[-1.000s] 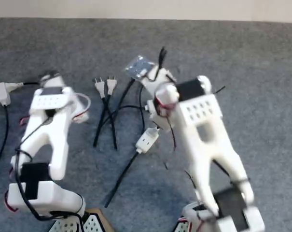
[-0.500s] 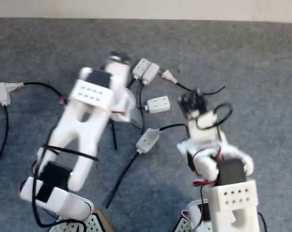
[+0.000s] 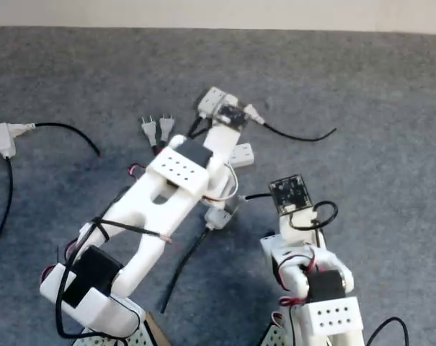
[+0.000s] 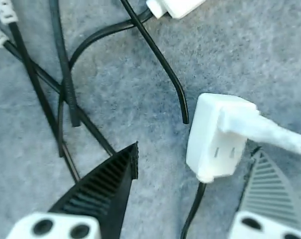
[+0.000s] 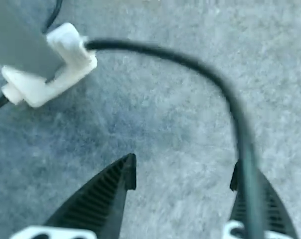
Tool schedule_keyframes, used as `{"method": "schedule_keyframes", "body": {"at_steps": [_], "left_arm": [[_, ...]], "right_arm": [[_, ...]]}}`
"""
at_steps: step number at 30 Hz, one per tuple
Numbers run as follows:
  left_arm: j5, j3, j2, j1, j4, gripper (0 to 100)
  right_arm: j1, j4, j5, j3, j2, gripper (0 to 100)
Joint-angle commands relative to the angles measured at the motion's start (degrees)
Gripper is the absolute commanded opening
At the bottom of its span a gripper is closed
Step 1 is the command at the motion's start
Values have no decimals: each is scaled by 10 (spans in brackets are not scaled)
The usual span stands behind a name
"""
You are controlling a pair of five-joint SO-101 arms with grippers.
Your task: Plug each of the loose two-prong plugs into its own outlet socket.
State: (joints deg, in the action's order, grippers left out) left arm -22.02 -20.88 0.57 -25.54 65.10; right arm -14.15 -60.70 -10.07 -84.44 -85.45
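Observation:
Two white two-prong plugs [image 3: 157, 129] lie side by side on the grey carpet, and another plug [image 3: 3, 138] lies at the far left. Paired sockets [image 3: 215, 101] sit at the back centre. My left arm [image 3: 178, 169] stretches over the middle. A white outlet socket [image 4: 214, 142] with two slots lies between the tips of my left gripper [image 4: 197, 151], which is open, close to its grey finger. That socket [image 3: 241, 153] lies just right of the arm. My right gripper [image 5: 182, 162] is open over bare carpet, with a white socket block [image 5: 46, 74] ahead.
Black cables [image 4: 60, 84] cross the carpet beside the left gripper. A thick black cable [image 5: 215, 84] arcs over the right gripper's far finger. One more plug [image 3: 252, 114] trails a cable to the right. The right arm [image 3: 308, 274] is folded near the front edge.
The left arm swung from the left side across to the centre, over the sockets. The right arm drew back from the centre toward the front. Sockets it had covered now show.

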Motion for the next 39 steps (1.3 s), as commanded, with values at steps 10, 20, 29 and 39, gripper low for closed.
{"method": "schedule_keyframes", "body": {"at_steps": [10, 20, 29, 39], "left_arm": [[-6, -7, 145, -54, -100, 200], [-8, 128, 144, -30, 64, 5], [-49, 338, 145, 167, 214, 5], [-158, 437, 150, 537, 210, 5]], "right_arm": [[3, -11, 4, -15, -63, 293], [2, -11, 4, -18, -63, 293], [2, -11, 4, -19, -63, 293], [1, -11, 4, -19, -63, 293]]}}
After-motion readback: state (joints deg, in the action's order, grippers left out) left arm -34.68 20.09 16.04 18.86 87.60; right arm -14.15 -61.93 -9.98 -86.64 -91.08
